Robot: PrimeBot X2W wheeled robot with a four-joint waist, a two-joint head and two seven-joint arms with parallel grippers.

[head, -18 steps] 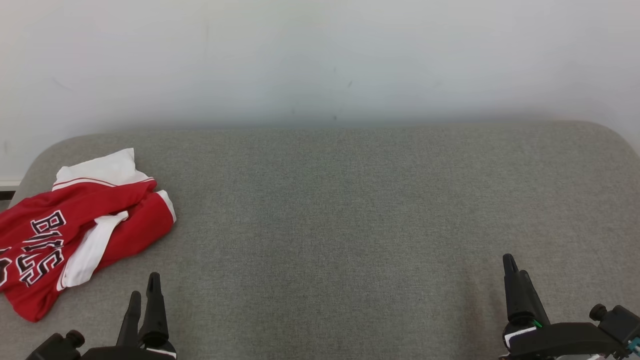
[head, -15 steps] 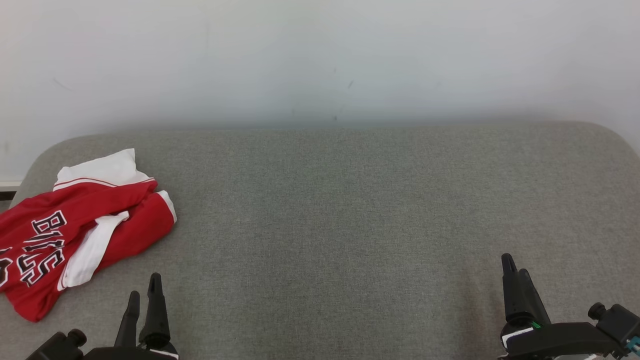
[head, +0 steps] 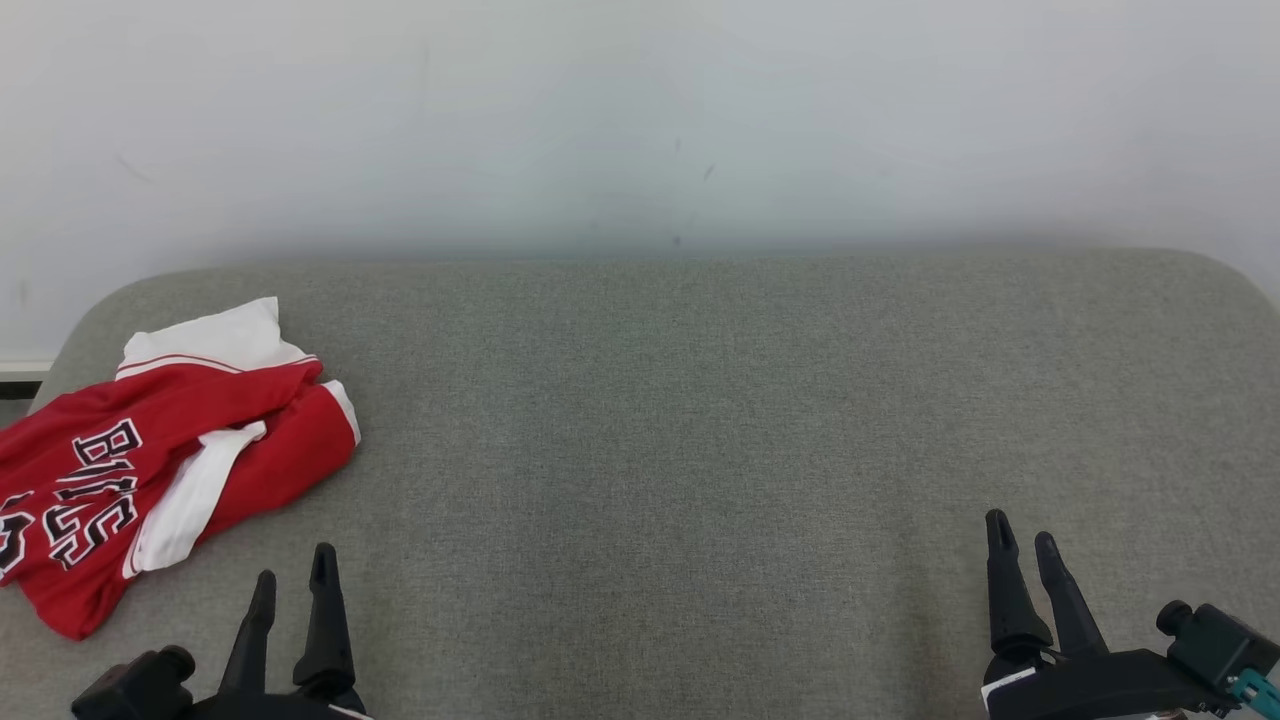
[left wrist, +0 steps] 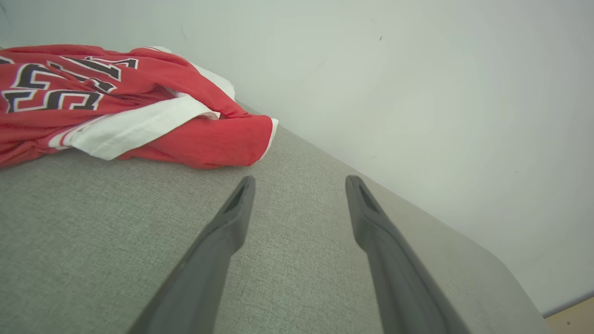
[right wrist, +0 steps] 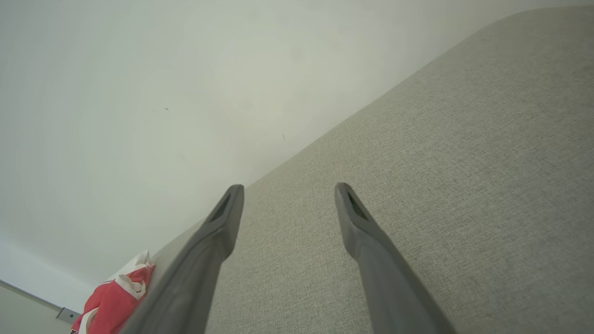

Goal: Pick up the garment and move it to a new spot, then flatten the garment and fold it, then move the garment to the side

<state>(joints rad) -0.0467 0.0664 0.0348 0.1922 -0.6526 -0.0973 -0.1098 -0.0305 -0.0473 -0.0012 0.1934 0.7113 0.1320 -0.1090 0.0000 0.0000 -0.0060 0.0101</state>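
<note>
Head view: we see garment (head: 180, 400) crumpled far left, untouched; left claw (head: 294, 565), right claw (head: 1020, 529) both spread, empty. Whole task left.

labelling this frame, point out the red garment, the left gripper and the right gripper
red garment (head: 200, 400), head view, red fold above the white stripe
left gripper (head: 294, 564), head view, midway between its fingertips
right gripper (head: 1021, 529), head view, midway between its fingertips

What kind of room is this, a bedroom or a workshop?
Probably a plain test room, not a home: a bare white wall, a grey fabric-covered surface in front of it, and a crumpled red and white jersey lying near its left end.
</note>
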